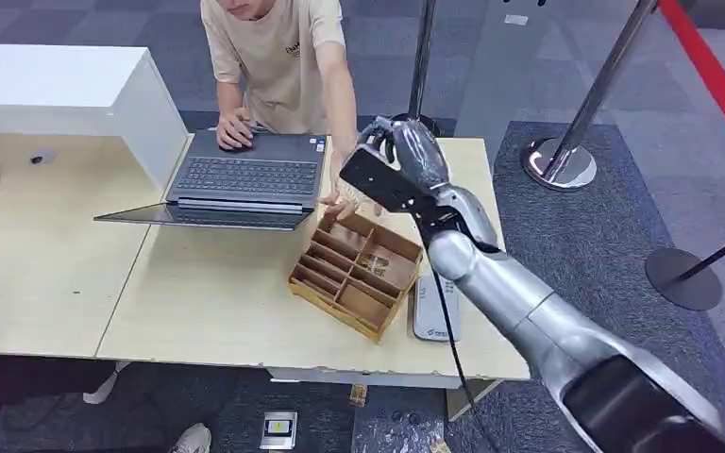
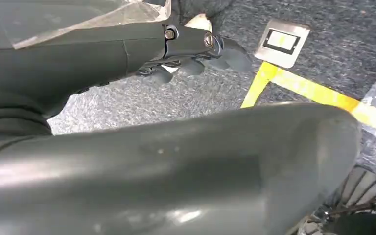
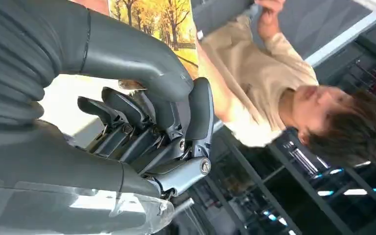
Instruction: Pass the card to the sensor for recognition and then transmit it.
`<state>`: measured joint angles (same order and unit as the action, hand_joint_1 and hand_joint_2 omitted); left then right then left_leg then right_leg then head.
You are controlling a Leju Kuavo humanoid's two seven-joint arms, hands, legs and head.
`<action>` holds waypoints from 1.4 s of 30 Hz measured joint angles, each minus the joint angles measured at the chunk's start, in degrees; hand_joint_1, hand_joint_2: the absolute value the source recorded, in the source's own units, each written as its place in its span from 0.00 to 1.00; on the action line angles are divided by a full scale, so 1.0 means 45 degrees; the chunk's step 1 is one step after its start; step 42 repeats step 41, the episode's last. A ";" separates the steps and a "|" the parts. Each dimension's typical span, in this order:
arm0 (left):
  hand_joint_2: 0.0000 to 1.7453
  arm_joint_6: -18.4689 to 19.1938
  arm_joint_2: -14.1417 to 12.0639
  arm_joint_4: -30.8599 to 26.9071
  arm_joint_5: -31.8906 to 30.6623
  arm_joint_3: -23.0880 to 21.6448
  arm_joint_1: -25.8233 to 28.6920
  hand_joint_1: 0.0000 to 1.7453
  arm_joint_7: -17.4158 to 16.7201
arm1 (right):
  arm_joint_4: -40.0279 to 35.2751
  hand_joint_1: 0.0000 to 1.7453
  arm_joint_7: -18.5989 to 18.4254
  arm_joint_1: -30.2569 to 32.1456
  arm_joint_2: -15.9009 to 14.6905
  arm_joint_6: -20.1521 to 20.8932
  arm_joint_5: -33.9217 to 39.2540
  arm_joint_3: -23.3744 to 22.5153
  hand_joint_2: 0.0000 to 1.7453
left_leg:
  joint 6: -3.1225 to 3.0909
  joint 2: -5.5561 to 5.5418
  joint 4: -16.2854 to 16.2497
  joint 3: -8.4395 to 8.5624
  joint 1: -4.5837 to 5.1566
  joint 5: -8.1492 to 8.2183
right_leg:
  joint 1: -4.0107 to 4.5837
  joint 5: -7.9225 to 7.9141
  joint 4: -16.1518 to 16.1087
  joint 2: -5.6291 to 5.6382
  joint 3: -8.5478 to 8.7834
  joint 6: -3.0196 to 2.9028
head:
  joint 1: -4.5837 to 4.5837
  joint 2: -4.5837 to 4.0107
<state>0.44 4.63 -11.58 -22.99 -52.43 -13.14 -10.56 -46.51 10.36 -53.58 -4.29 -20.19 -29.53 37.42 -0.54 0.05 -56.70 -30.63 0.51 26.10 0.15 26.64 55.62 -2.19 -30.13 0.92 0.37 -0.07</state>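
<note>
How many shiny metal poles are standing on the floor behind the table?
2. One pole rises just behind the table's far edge, beside the person. The other pole leans up from a round silver base on the carpet, further right. More may stand outside the picture.

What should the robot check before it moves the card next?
1. Card held in the right hand: ok, the thumb lies across it.
2. Grey sensor uncovered: ok.
3. Hand above the sensor: not ok, it is up beyond the wooden box.
4. Person's hand out of the way: not ok, it is at the box's far edge.
5. Card's side facing the sensor: cannot tell.
</note>
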 joint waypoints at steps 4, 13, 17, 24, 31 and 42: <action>0.00 0.0083 0.0088 -0.0005 -0.0005 0.0000 -0.0037 0.00 0.0044 | 0.1039 1.00 -0.0364 -0.1245 0.0249 0.0029 0.0020 -0.0024 1.00 | 0.0000 -0.0001 0.0000 -0.0007 0.0001 0.0000 | -0.0001 0.0000 0.0000 -0.0001 -0.0006 0.0000 | -0.0005 0.0000; 0.00 0.0102 0.0209 -0.0005 0.0000 0.0000 -0.0128 0.00 0.0044 | 0.3006 1.00 -0.0612 -0.2822 0.0924 0.0121 0.0471 -0.0238 1.00 | 0.0000 -0.0001 0.0000 -0.0014 -0.0003 0.0001 | 0.0003 0.0002 -0.0001 -0.0002 -0.0018 0.0001 | 0.0000 0.0000; 0.00 0.0102 0.0214 -0.0005 0.0000 0.0000 -0.0170 0.00 0.0039 | 0.3539 1.00 -0.0616 -0.2854 0.1190 0.0102 0.0442 -0.0296 1.00 | 0.0000 -0.0002 0.0000 -0.0015 -0.0003 0.0001 | 0.0003 0.0001 -0.0001 0.0001 -0.0019 0.0000 | -0.0005 0.0000; 0.00 0.0102 0.0223 -0.0005 0.0000 0.0005 -0.0185 0.00 0.0039 | 0.4258 0.00 -0.0718 -0.2823 0.1409 0.0087 0.0593 -0.0311 0.00 | 0.0000 -0.0001 -0.0001 -0.0015 -0.0001 0.0001 | 0.0002 0.0001 -0.0001 0.0000 -0.0019 0.0001 | 0.0000 0.0000; 0.00 0.0131 0.0248 -0.0005 -0.0049 0.0005 -0.0184 0.00 0.0020 | 0.4672 0.00 -0.0757 -0.2815 0.1540 0.0219 0.0670 -0.0321 0.00 | 0.0000 -0.0001 -0.0001 -0.0014 -0.0001 0.0001 | 0.0001 0.0001 -0.0002 0.0000 -0.0020 0.0001 | 0.0000 0.0000; 0.00 0.0058 0.0253 -0.0005 -0.0019 0.0024 -0.0151 0.00 0.0010 | 0.4652 0.00 0.1051 -0.2728 0.1341 0.0228 0.3179 -0.0972 0.00 | 0.0000 0.0000 -0.0002 -0.0011 -0.0001 0.0001 | 0.0001 0.0001 -0.0002 0.0000 -0.0020 0.0000 | 0.0000 0.0000</action>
